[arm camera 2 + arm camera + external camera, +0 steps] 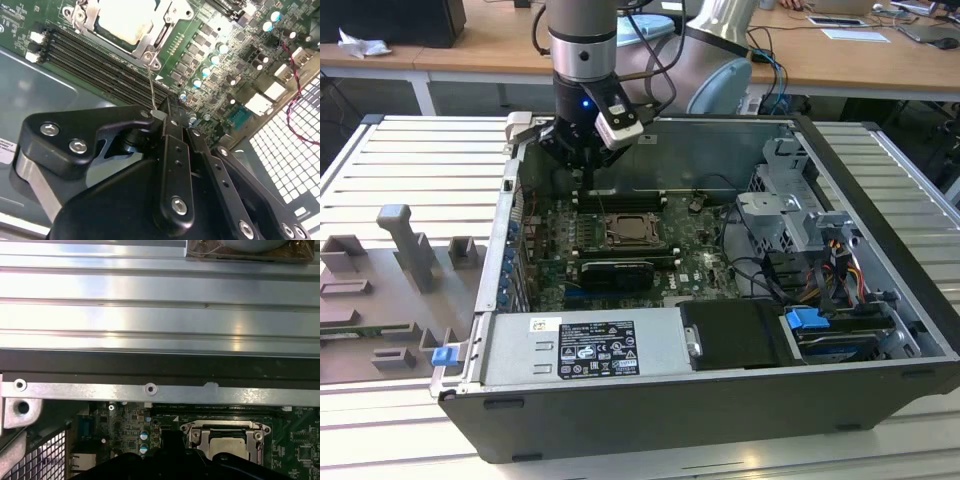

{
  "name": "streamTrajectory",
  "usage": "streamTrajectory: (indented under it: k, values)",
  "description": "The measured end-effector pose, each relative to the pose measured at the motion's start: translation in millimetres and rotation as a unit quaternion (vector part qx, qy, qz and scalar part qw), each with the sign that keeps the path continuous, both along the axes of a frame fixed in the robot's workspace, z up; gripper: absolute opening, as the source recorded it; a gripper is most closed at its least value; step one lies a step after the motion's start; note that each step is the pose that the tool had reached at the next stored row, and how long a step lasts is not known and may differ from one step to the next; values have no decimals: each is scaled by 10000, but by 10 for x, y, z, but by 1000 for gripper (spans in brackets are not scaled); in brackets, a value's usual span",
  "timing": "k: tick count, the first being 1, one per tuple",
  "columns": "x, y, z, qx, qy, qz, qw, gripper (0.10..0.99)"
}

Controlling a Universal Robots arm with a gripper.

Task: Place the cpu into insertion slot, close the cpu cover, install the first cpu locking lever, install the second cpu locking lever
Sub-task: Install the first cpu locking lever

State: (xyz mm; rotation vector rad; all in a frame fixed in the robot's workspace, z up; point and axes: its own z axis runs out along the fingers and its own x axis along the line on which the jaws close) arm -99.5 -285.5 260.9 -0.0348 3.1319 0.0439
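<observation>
Black end effector (159,115), wire lever (151,85), silvery cpu (127,20)

Exterior view overlooks the whole case (720,410); both wrist views closely share the cpu (127,20) (229,447).

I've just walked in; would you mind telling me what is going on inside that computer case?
A robot arm's gripper is down inside the open computer case. The cpu lies in the insertion slot, with the cpu cover folded down around it. A thin locking lever stands up from the slot's corner, and its free end meets the gripper's tip.
</observation>
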Motion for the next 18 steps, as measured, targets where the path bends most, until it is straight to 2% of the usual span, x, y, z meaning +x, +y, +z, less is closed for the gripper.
streamTrajectory:
  k: [5, 9, 13, 16, 18]
  values:
    - [50, 0, -2, 0, 0, 0, 10000, 106]
    - [157, 0, -5, 0, 0, 0, 10000, 106]
    - [224, -5, -13, 4, -1, -1, 10000, 106]
    - [337, -6, -26, 5, 0, 0, 10000, 106]
    - [452, -5, -38, 6, 1, 0, 10000, 106]
